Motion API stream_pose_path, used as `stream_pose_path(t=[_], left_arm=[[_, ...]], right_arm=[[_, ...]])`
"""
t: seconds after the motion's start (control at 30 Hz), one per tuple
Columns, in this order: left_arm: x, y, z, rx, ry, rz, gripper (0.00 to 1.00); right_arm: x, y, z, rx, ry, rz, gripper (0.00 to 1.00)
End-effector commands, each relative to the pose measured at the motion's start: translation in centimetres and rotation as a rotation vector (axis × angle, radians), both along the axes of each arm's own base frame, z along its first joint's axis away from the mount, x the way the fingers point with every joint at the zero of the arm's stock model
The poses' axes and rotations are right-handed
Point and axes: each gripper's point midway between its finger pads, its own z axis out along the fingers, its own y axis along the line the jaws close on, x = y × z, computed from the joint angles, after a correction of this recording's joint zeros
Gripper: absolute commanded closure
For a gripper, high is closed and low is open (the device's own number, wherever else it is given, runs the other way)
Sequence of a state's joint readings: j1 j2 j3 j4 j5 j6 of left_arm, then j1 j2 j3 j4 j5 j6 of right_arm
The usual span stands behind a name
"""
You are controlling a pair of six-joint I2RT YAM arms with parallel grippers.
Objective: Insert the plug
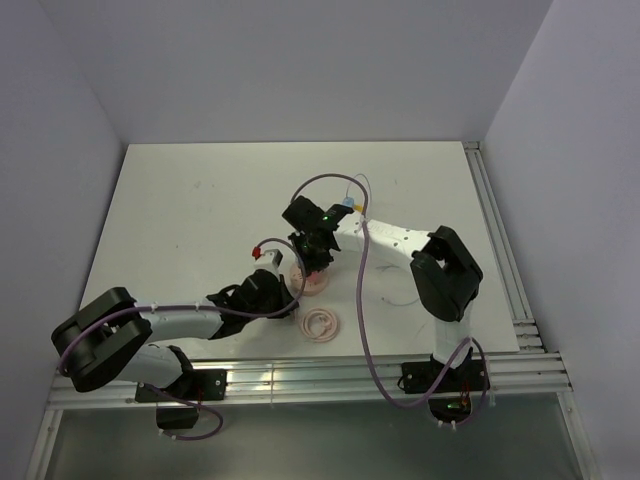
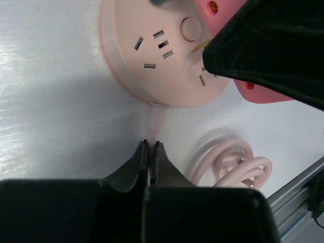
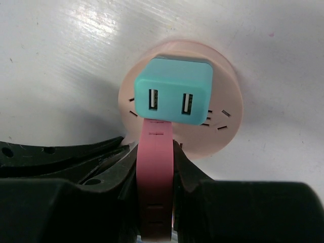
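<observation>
On the white tabletop (image 1: 200, 200), the round pale-pink socket disc (image 2: 172, 83) lies flat between your two arms. Its coiled pink cord (image 2: 255, 166) sits just beside it on the near side.

Your right gripper (image 3: 154, 147) is clamped on the salmon-pink flat plug (image 3: 156, 177), one finger on each broad face. The plug hangs over the disc, and its far tip meets the lower edge of a teal block with two USB ports (image 3: 174, 91) that sits on the disc. I cannot tell whether the block and the plug are joined.

Your left gripper (image 2: 151, 149) has its fingers pressed together right at the short cord stub (image 2: 155, 119) where it leaves the disc. It is not clear whether the stub is actually pinched.

From the left wrist, one brass prong (image 2: 198, 49) shows under the right gripper. It slants across the disc face near the narrow slots (image 2: 201, 80), so the plug looks tilted and not seated.

To do this step well:
- Level the plug so the prongs stand square to the face.
- Line them up with the slots before you push.
- Press straight down and gently.
- Brace the disc from the left, since it looks light enough to skid.
- If the prongs catch on the face, lift and realign rather than forcing them.
</observation>
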State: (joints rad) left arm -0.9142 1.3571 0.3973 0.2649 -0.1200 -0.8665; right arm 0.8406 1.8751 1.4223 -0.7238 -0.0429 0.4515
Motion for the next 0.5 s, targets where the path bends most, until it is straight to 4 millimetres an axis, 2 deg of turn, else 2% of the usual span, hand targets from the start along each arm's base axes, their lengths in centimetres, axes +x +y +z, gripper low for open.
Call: stream_pose_path(t=[0.0,0.27,0.47], left_arm=[[-0.5,-0.3,0.4,-0.045,-0.001,-0.006,1.0],[-0.6,-0.2,0.1,-0.054,-0.002,-0.005,1.0],[-0.2,0.0,0.2,-0.034,-0.003,0.023,1.0]], right_arm=[[1.4,1.4,1.3,0.026,-0.059,0.01,1.0],[0.3,1.8,1.6,0.037,-0.037,0.029,1.0],[-0.1,0.8,1.6,0.013,-0.054,0.003,1.0]])
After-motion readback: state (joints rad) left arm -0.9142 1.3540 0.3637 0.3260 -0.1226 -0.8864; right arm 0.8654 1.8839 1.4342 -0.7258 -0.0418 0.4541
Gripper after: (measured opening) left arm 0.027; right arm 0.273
